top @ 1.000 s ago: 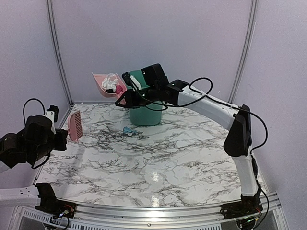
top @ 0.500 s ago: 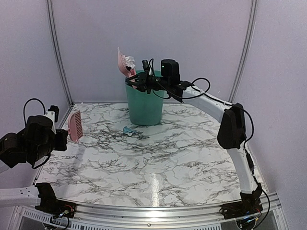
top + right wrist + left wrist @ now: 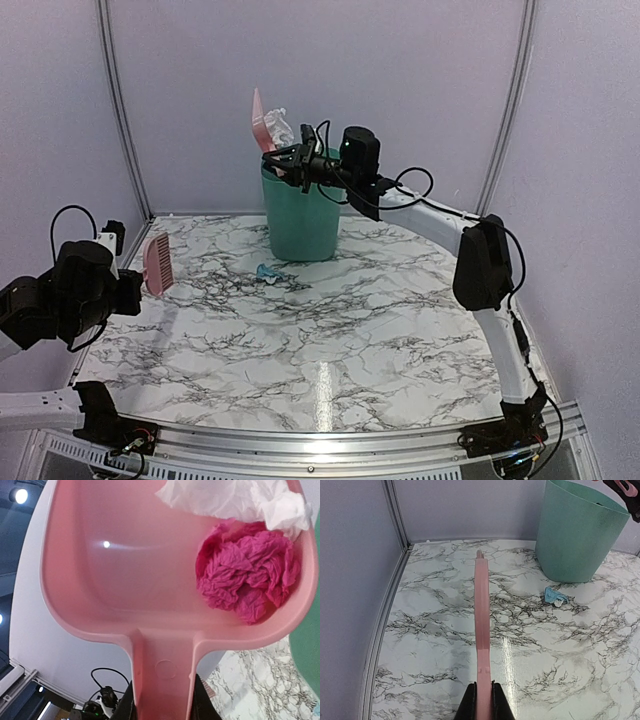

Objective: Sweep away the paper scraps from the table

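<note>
Step in hand: emptying of the collected load into the bin is judged to be under way; the task is not yet finished, since one scrap is left on the bench.
Right pincer [image 3: 162,702]: pinched on the handle of the pink dustpan [image 3: 125,570], the handle filling the gap between the fingers, so that the pan can be turned from the wrist.
Dustpan position: raised above the rim of the teal bin [image 3: 300,215] and seen nearly edge-on from the top view, steeply tilted. It is judged to be held over the opening so that whatever slides out drops inside.
Load in pan: a crumpled magenta scrap [image 3: 247,575] and white paper [image 3: 225,497] are lodged together against the pan's side wall, on the side toward the bin. They are not yet out of the pan.
Bin: set upright at the back of the bench [image 3: 330,330], mouth open upward; its inside is not seen.
Left pincer [image 3: 483,702]: pressed together on the end of the pink brush [image 3: 481,610], which is held edge-on over the left part of the bench. Contact with the surface cannot be told. It is judged to be kept clear of the right arm, ready for a last sweep.
Remaining scrap: a light blue scrap [image 3: 555,596] lies on the bench near the bin's base, not touching it, off to the right of the brush.
Risk: crumpled paper is light, so it may catch on the lip or fall outside the rim.
</note>
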Tool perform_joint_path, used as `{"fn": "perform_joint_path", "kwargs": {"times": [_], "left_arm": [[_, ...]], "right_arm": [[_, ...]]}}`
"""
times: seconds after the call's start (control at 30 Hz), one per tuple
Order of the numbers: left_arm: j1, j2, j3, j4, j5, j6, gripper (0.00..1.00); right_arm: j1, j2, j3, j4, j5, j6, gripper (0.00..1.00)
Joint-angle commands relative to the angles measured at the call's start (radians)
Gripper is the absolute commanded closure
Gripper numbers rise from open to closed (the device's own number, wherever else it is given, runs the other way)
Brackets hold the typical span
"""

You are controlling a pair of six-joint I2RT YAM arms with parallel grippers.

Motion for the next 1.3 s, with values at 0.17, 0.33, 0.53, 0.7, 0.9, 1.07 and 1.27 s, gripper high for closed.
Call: {"fn": "perform_joint_path", "kwargs": {"times": [0.17, 0.33, 0.53, 0.7, 0.9, 1.07, 1.27], "left_arm": [[0.002, -0.010, -0.003, 0.026, -0.016, -0.005, 1.00], [0.002, -0.020, -0.005, 0.026, -0.019, -0.006, 1.00], [0.001, -0.008, -0.003, 0.025, -0.021, -0.005, 1.00], [0.002, 0.006, -0.004, 0.024, -0.027, -0.006, 1.00], [0.003, 0.030, -0.002, 0.024, -0.024, -0.007, 1.00], [0.004, 0.051, 0.001, 0.024, -0.020, -0.005, 1.00], [0.013, 0.058, 0.015, 0.023, -0.011, 0.002, 1.00]], "right_arm": [[-0.002, -0.009, -0.027, 0.233, -0.018, 0.183, 1.00], [-0.001, -0.013, -0.018, 0.246, -0.020, 0.187, 1.00], [-0.001, -0.001, 0.032, 0.207, -0.066, 0.137, 1.00], [-0.001, 0.011, 0.096, 0.169, -0.102, 0.074, 1.00], [0.014, -0.009, 0.108, 0.217, -0.171, 0.060, 1.00], [0.040, -0.066, 0.111, 0.136, -0.230, -0.062, 1.00], [0.075, -0.182, 0.061, -0.081, -0.256, -0.327, 1.00]]}}
